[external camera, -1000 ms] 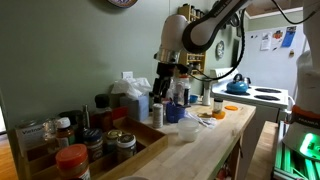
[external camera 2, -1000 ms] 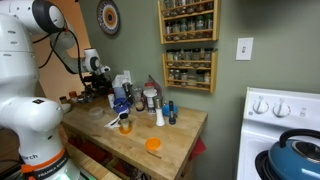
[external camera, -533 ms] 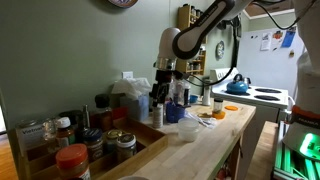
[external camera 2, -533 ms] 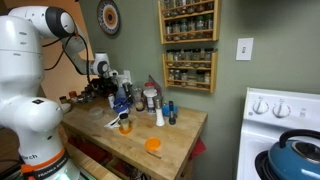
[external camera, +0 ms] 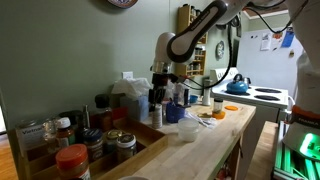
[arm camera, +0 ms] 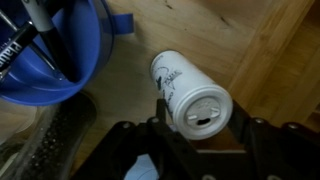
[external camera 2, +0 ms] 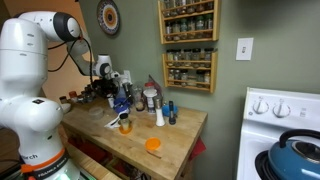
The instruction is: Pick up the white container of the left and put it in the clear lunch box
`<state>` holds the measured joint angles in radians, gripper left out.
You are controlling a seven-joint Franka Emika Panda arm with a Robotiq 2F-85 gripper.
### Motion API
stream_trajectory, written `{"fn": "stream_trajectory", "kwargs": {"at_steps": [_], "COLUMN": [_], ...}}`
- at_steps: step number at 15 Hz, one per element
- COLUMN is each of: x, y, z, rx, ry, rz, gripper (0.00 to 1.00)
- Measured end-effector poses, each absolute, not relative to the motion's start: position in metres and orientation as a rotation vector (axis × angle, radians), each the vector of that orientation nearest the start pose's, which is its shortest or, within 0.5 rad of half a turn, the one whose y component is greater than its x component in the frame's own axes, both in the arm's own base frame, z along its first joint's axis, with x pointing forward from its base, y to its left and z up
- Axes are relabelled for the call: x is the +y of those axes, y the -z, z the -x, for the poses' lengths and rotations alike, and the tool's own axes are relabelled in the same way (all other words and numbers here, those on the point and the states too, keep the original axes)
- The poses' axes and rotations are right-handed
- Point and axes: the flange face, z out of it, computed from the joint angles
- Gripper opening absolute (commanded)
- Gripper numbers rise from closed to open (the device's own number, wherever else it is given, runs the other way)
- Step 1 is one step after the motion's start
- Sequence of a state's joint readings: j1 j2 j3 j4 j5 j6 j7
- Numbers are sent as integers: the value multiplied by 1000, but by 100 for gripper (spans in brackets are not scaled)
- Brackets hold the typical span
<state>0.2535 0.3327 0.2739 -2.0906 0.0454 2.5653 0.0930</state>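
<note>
Between the matt black fingers of the pincer (arm camera: 205,130): white container (arm camera: 188,92), smooth plastic of faint sheen, dark print on the wall. Beyond the pincer, to one side in the wrist view: blue bowl (arm camera: 60,70), glossy plastic. Beneath the pincer: counter (arm camera: 235,30), pale wood, visible grain, satin finish. Close beside the pincer, below the bowl: dark speckled surface (arm camera: 50,140), coarse, material unclear.

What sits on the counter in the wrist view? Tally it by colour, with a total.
White: 1, the white container.
Blue: 2, the bowl, its tab included, and the light blue box.
Dark: 1, the jar of dark grains.
Brown: 1, the wooden tray.
Total: 5.
</note>
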Motion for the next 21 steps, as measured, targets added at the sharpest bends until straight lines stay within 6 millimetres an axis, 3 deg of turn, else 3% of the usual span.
{"fn": "stream_trajectory", "kwargs": {"at_steps": [5, 8, 11, 15, 18, 21], "x": [297, 306, 311, 294, 275, 259], "y": [-286, -308, -352, -399, -409, -395], "z": [-521, -510, -483, -432, -397, -373], "rx": [-561, -567, -527, -428, -374, -346], "ry": [172, 179, 168, 41, 7, -22], "rz": [2944, 2927, 2886, 2850, 2848, 2886], "gripper": [33, 33, 33, 33, 33, 33]}}
